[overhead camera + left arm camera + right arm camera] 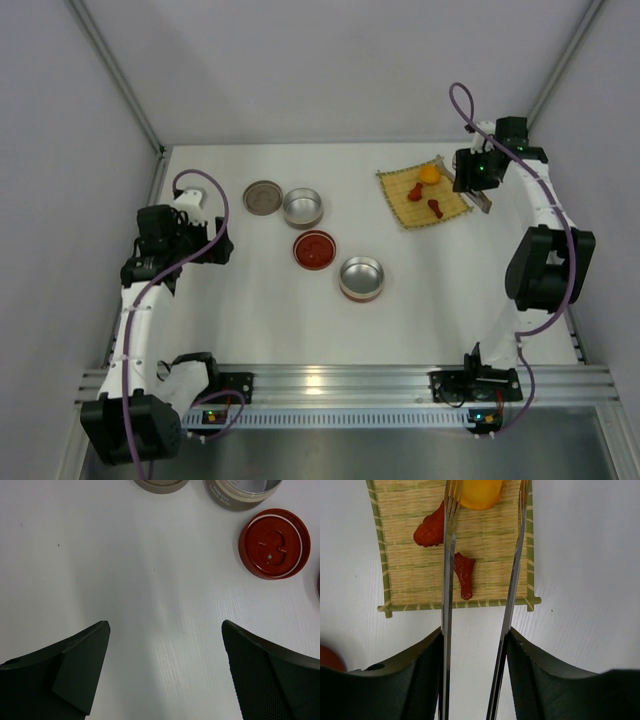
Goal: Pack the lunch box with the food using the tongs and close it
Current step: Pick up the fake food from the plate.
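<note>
My right gripper (472, 640) is shut on the slim metal tongs (448, 560), one finger pressing on the outside of each arm. The tong tips reach over the bamboo mat (490, 587) and stand on either side of the round orange food piece (480, 492). One dark red piece (431, 530) lies just left of the left tong arm, and a smaller one (464, 575) lies between the arms. From above, this gripper (470, 185) is at the mat's right edge (450, 212). My left gripper (165, 625) is open over bare table, far left (212, 248).
The lunch box parts stand mid-table: a tan-sided metal bowl (302, 207), a red-sided metal bowl (361, 277), a tan lid (262, 196) and a red lid (314, 249). The red lid (274, 543) sits ahead and right of my left gripper. White walls enclose the table.
</note>
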